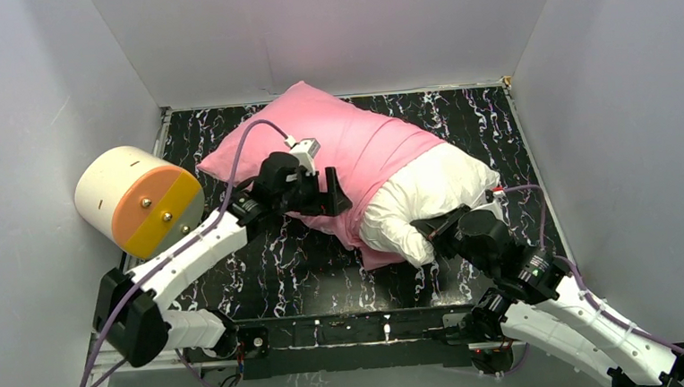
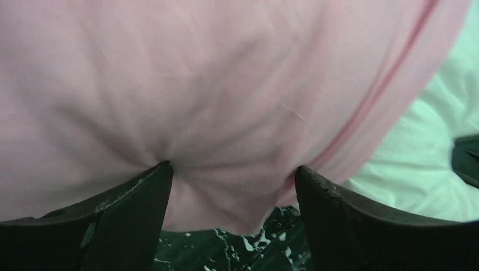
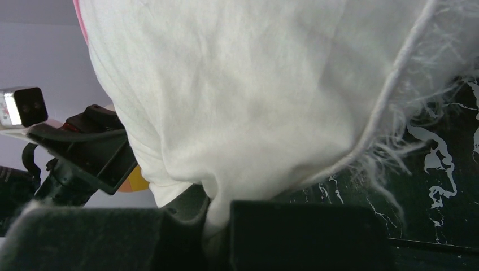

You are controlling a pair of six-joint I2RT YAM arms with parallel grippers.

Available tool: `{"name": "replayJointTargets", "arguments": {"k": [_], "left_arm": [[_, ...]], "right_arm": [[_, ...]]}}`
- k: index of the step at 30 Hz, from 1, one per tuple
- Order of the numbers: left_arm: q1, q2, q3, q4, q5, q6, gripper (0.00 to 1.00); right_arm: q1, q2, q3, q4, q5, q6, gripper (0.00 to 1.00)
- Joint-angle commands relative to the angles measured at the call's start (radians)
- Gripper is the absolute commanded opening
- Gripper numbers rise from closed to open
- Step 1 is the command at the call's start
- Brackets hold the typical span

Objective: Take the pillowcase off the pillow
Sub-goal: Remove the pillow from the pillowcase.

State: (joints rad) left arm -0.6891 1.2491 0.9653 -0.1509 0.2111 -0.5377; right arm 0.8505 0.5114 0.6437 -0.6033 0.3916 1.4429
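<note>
Now we see our left claw (image 2: 233, 172) spread wide against the plain pink fabric pillowcase (image 2: 197, 84), our right claw (image 3: 217, 212) pinched on a corner of the plump white stuffed pillow (image 3: 243, 96), half out of it, on the black marbled bench (image 1: 298, 268).

The pillow (image 1: 428, 197) juts rightward from the pillowcase (image 1: 344, 139) on the table (image 1: 271, 270).

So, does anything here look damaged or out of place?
Yes. On the pillow, along its piped seam, loose white fibres stick out over the table, as if that edge is fraying.
</note>
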Motion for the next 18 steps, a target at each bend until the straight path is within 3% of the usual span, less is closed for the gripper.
{"name": "replayJointTargets", "arguments": {"k": [1, 3, 5, 10, 14, 18], "left_arm": [[-0.001, 0.104, 0.078, -0.176, -0.208, 0.071, 0.58], [0.0, 0.089, 0.076, -0.213, -0.362, 0.082, 0.16], [0.006, 0.056, 0.063, -0.239, -0.512, 0.097, 0.0], [0.13, -0.017, 0.023, -0.274, -0.569, 0.149, 0.0], [0.287, -0.054, 0.0, -0.29, -0.493, 0.159, 0.0], [0.319, -0.072, -0.011, -0.269, -0.38, 0.146, 0.0]], "right_arm": [[-0.004, -0.025, 0.038, 0.075, 0.089, 0.021, 0.0], [-0.005, -0.026, 0.063, 0.035, 0.119, 0.014, 0.0], [-0.004, -0.032, 0.09, -0.035, 0.154, 0.01, 0.0], [-0.003, -0.095, 0.148, -0.216, 0.267, 0.052, 0.0], [-0.002, -0.174, 0.168, -0.292, 0.327, 0.062, 0.0], [-0.001, -0.187, 0.157, -0.303, 0.309, 0.069, 0.0]]}}
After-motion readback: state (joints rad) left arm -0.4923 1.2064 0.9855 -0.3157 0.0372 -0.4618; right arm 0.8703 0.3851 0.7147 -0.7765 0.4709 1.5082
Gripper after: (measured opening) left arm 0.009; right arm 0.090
